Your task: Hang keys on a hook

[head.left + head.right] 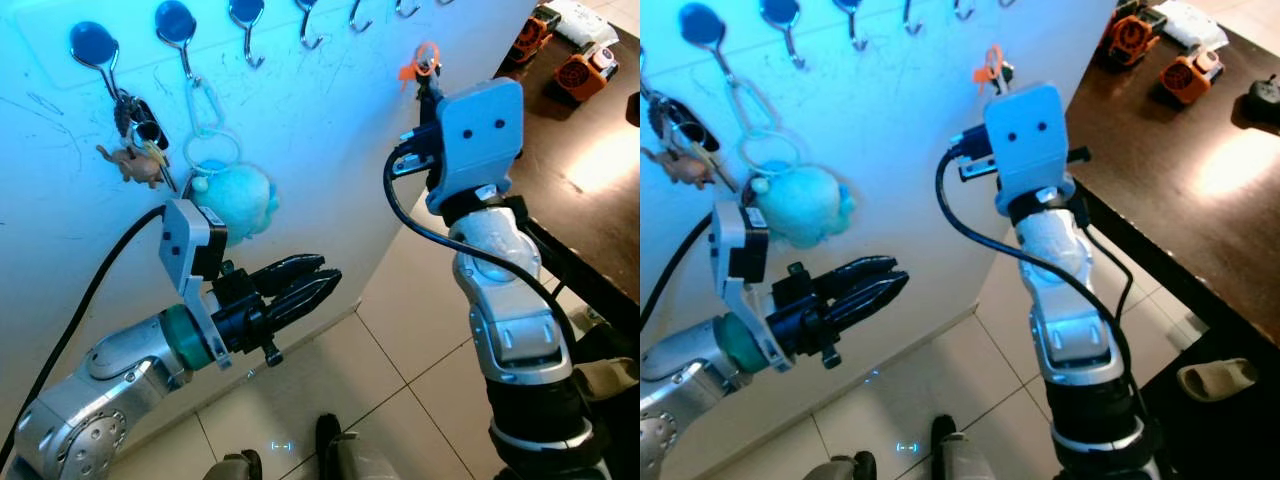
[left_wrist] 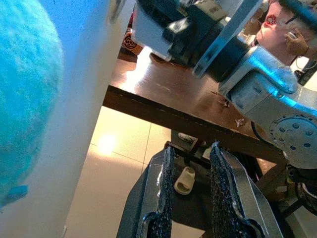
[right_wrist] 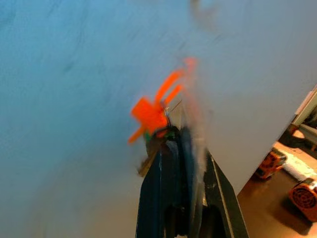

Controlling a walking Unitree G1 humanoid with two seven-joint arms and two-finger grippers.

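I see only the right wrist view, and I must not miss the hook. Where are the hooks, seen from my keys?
Observer: An empty hook is above the keys in the right claw, to the robot's left.
Operator: Are other hooks taken?
Observer: Yes. One holds a blue plush toy, another a dark key bunch.
Operator: Where is the left claw?
Observer: The left claw is lower, beside the plush toy, holding nothing.
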